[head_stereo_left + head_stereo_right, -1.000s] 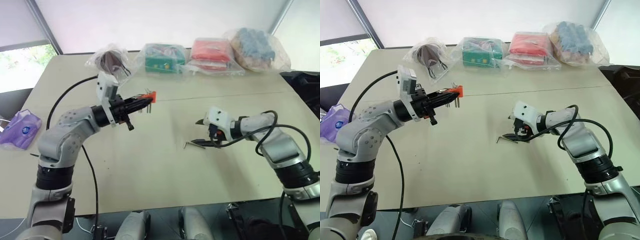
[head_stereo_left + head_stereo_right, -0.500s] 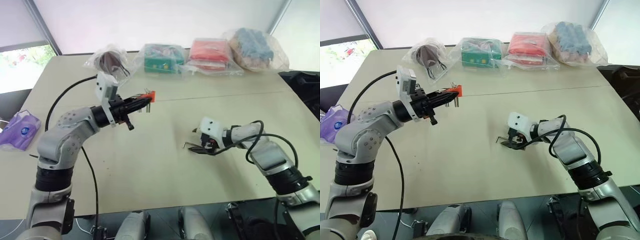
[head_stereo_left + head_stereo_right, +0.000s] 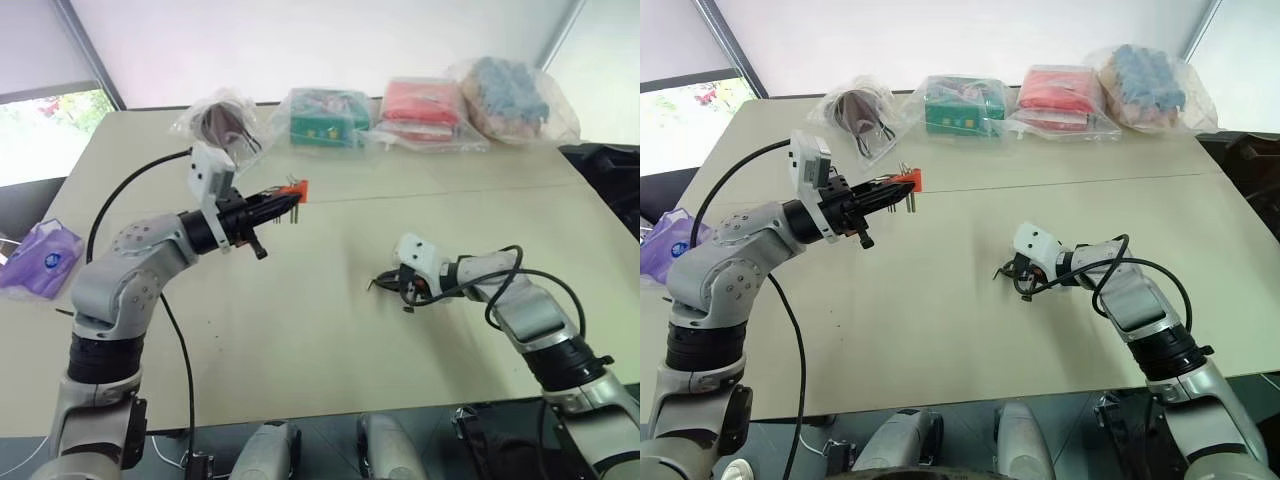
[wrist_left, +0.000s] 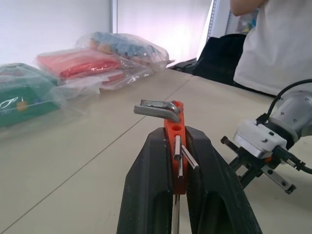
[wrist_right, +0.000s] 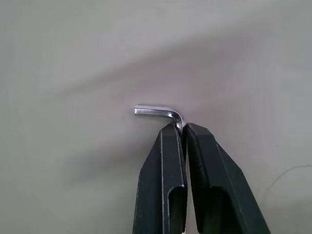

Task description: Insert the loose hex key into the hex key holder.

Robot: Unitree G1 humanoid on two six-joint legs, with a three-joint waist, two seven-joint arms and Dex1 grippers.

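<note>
Closing my right gripper (image 5: 185, 127) pinched the thin grey L-shaped hex key (image 5: 158, 112) just past its fingertips; left gripper (image 4: 179, 141) gripped the orange plastic holder (image 4: 174, 127), so lifting toward it seemed next.

A pale beige table (image 3: 330, 330) with a seam across its middle carries four clear bags along its far edge (dark cables (image 3: 220, 120), a green box (image 3: 325, 117), a red packet (image 3: 425, 105), blue-grey pieces (image 3: 512, 95)) and a purple packet (image 3: 40, 257) near its left edge.
</note>
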